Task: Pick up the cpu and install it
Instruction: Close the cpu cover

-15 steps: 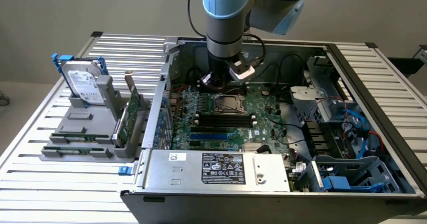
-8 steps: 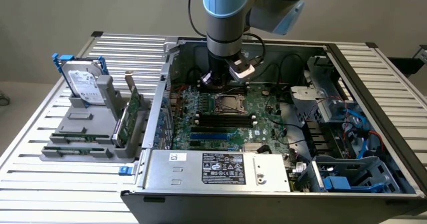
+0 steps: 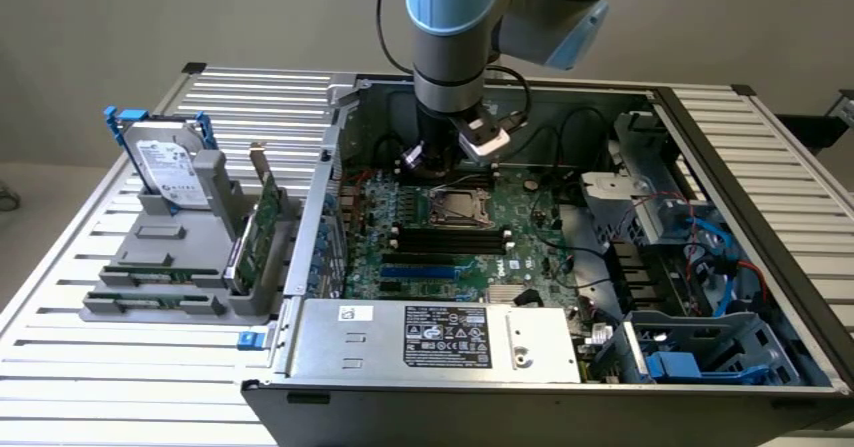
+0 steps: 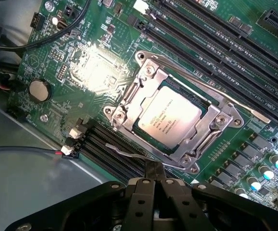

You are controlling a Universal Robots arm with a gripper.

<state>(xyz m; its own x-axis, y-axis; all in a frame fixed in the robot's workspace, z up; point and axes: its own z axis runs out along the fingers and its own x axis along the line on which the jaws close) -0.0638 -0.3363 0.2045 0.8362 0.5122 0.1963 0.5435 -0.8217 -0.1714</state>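
The cpu [image 4: 170,118], a small silvery square chip with printed text, lies flat in the socket on the green motherboard [image 4: 57,91]. The metal socket frame [image 4: 129,98] is folded down around its edges. My gripper [image 4: 154,169] is shut, its dark fingers pressed together just beside the socket's corner, with nothing held between them. A thin metal lever [image 4: 124,150] passes right by the fingertips; I cannot tell whether they touch it. In the exterior view the gripper [image 3: 443,170] hangs low inside the open computer case, just behind the socket [image 3: 458,205].
Black memory slots [image 4: 225,43] run beside the socket. The case walls [image 3: 327,167] surround the board, with a power supply [image 3: 441,337] in front and cables and drive bays [image 3: 681,257] at the exterior view's right. A hard drive [image 3: 171,167] with blue handles stands in a grey holder outside.
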